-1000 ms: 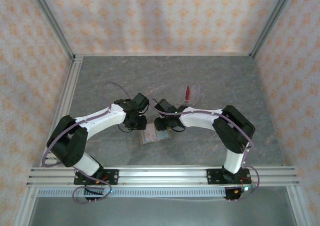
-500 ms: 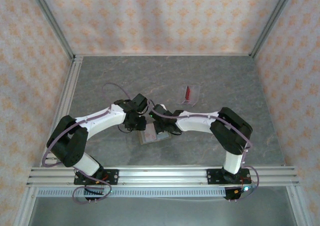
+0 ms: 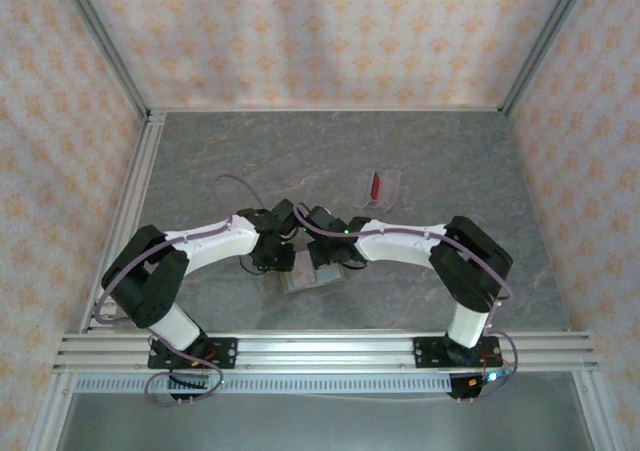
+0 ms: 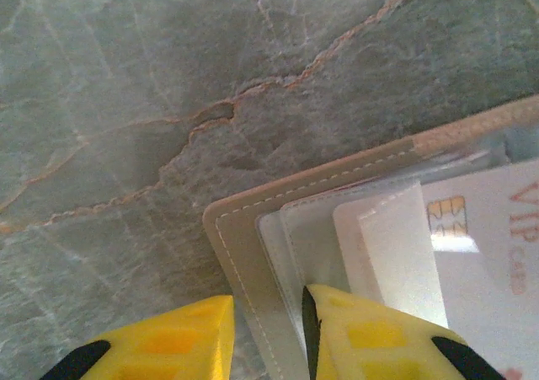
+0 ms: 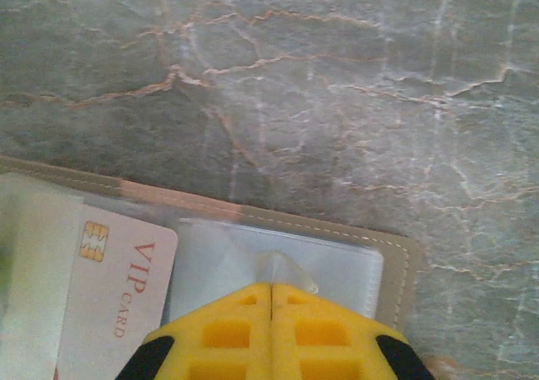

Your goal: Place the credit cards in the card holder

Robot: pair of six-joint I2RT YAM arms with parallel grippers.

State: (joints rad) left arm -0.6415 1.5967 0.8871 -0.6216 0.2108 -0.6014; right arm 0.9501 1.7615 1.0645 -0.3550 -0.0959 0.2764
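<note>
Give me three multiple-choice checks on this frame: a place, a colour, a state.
1. The clear stand holding a red card sits: A) beyond the card holder, apart from it B) on it C) under it.
2. The right tool's fingers are: A) black B) yellow C) red.
3. The right tool is: A) wide open B) gripping the red card C) shut.
A: table shows between them in the top view. B: yellow in the wrist view. C: fingers meet, no gap.
</note>
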